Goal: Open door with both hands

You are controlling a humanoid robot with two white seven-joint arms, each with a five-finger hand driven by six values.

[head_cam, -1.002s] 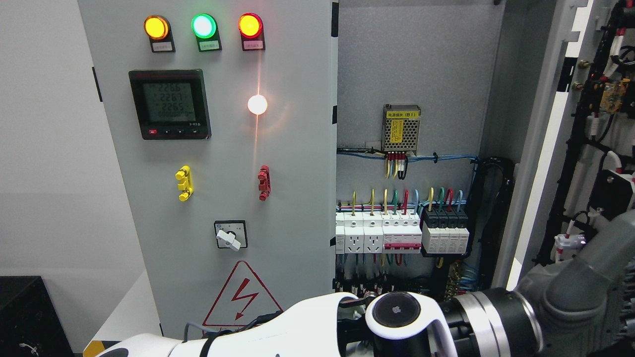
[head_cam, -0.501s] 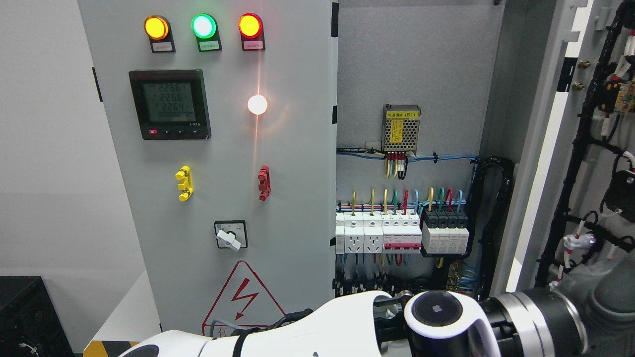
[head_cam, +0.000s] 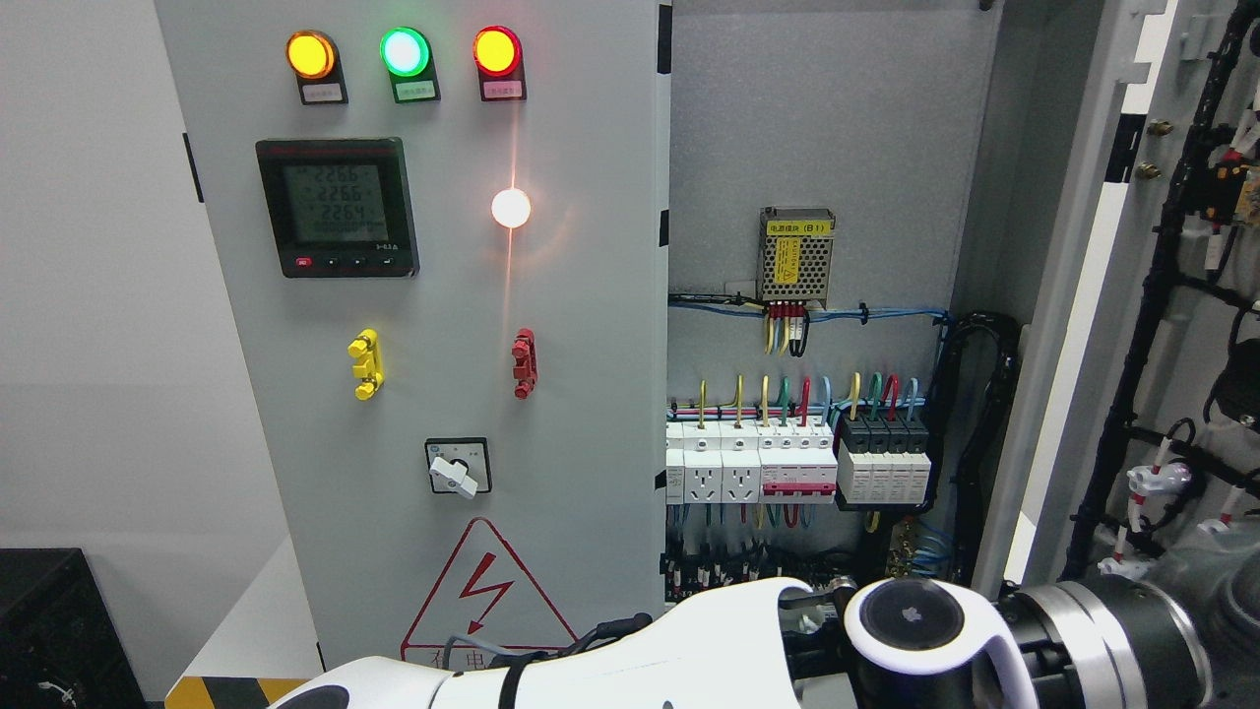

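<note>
The grey cabinet has two doors. The left door [head_cam: 443,295], with three lamps, a meter and a rotary switch, stands nearly closed. The right door [head_cam: 1093,295] is swung out, its inner face with black cable looms [head_cam: 1162,295] turned toward me. Between the doors the cabinet interior [head_cam: 817,128] shows breakers [head_cam: 797,473] and a power supply [head_cam: 795,254]. My left arm [head_cam: 689,655] enters at the lower left and reaches across the bottom. Its grey left hand [head_cam: 1226,591] is against the right door's lower part, mostly cut off by the frame edge. No right arm shows.
A black box [head_cam: 49,630] sits at the lower left beside a white wall. A yellow and black floor stripe [head_cam: 221,689] runs under the cabinet's left corner. Yellow and red handles [head_cam: 365,363] are mounted on the left door.
My left arm has slid right and slightly down along the bottom. The right door has swung further open, its wiring shifting right. The hand now shows less at the frame edge.
</note>
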